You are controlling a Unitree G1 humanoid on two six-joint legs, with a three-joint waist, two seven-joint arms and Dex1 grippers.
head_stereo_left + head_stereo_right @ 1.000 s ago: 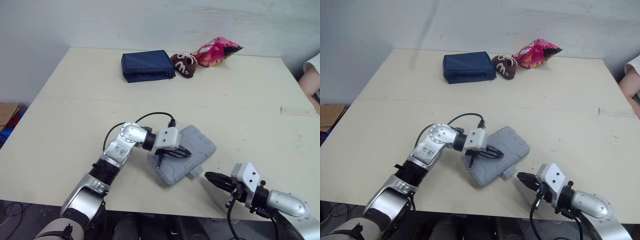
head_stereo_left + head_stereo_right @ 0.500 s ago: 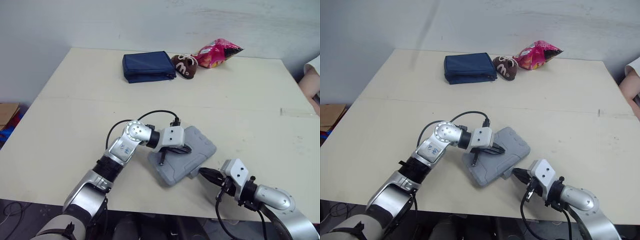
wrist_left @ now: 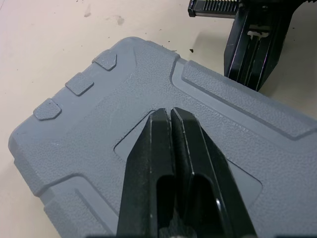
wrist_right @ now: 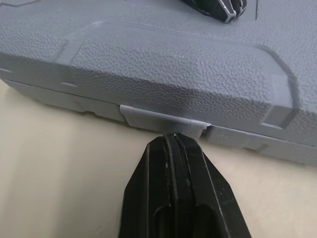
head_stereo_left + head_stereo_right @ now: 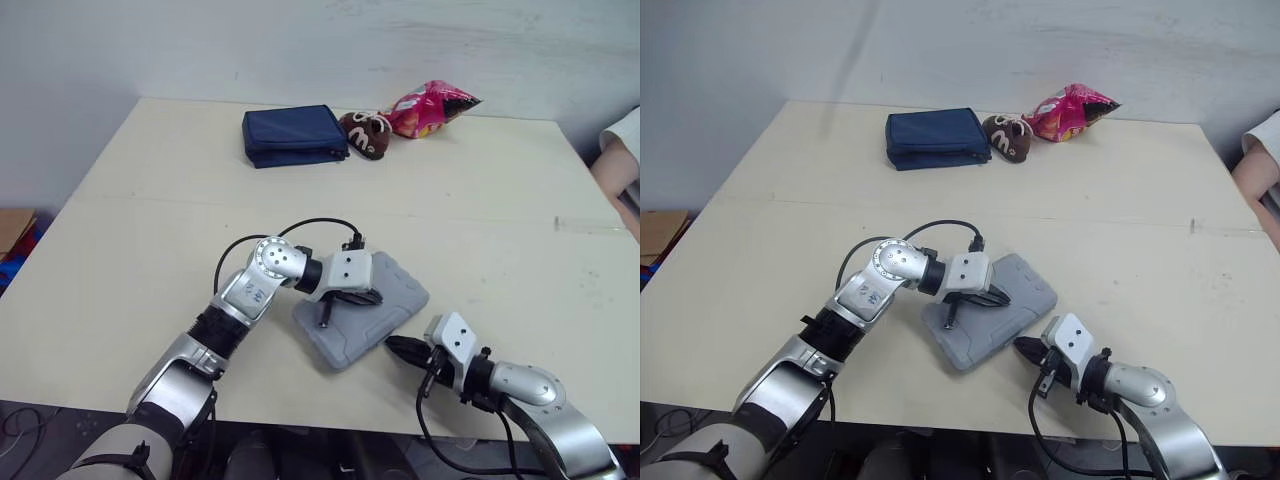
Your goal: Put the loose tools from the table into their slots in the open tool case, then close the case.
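Closing step: left gripper [image 3: 166, 118], pinched empty, pins grey plastic tool case [image 5: 395, 298]; right gripper [image 4: 171, 142] — pinched empty — must snap 5 o'clock latch tab [image 4: 162, 120].

Right hand [image 5: 391, 344], tips together, now in at the latch [image 4: 163, 120] of the grey case [image 5: 400, 296], no longer well apart.

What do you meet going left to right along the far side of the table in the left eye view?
navy pouch → brown toy shoe → pink snack bag → a person's arm at the table's right edge
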